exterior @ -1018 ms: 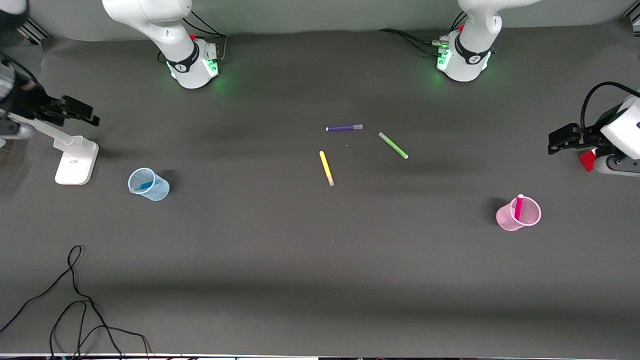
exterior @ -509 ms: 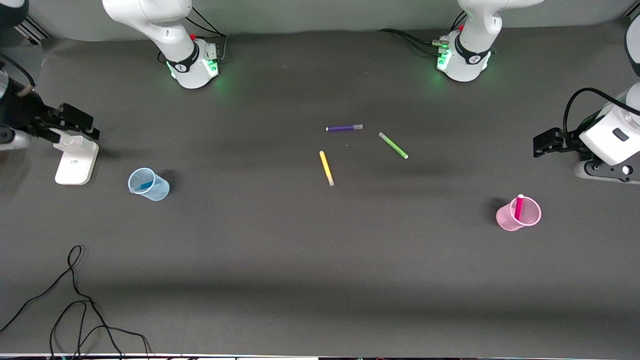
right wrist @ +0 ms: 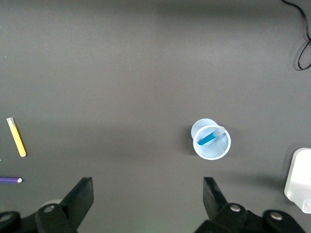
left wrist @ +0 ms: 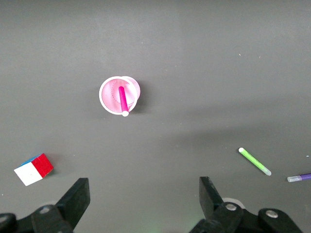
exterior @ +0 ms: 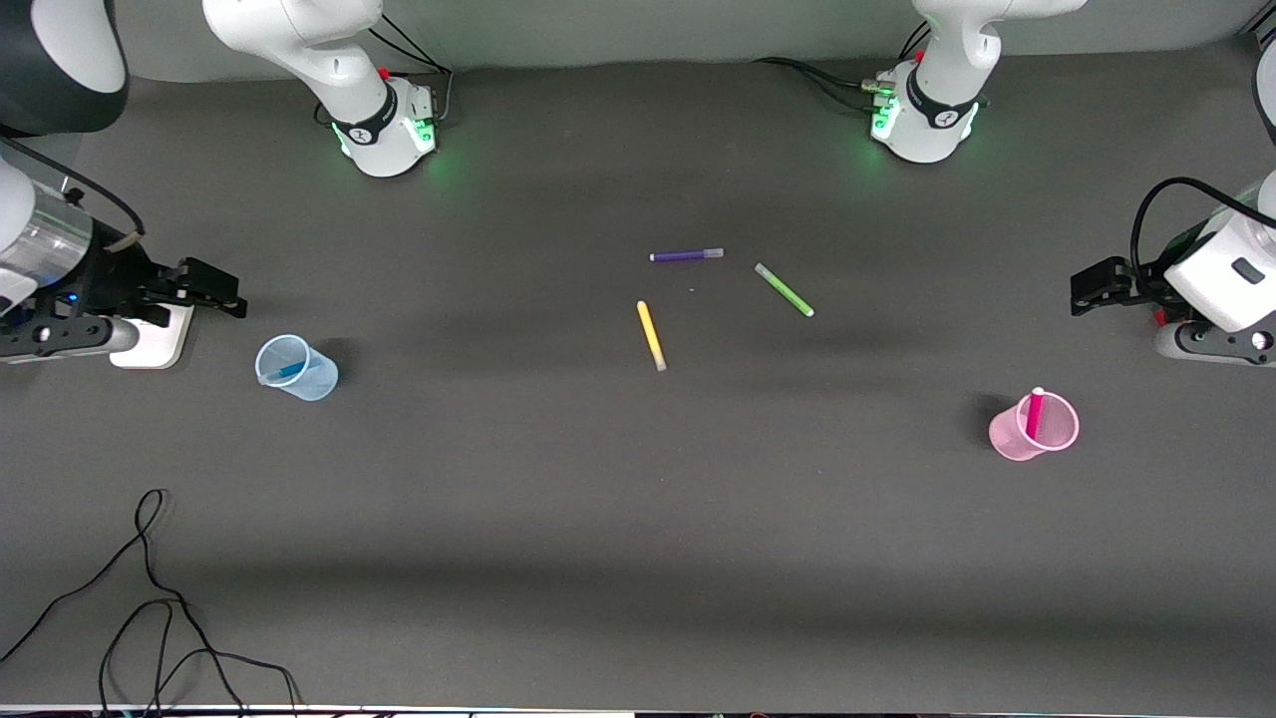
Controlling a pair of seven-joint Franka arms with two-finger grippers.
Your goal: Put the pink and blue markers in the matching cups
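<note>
Pink marker (exterior: 1034,413) stands in the pink cup (exterior: 1033,429) and blue marker (exterior: 290,371) in the blue cup (exterior: 296,367) on the bench (exterior: 598,519), purple (exterior: 686,255), green (exterior: 784,289), yellow (exterior: 651,335) markers between; left wrist view: left end effector (left wrist: 144,204) wide open, empty, cube (left wrist: 34,169) nearby; right wrist view: right end effector (right wrist: 148,201) likewise.

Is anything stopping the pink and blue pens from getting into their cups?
No, nothing does. The pink marker already stands in the pink cup, and the blue marker lies in the blue cup.
</note>
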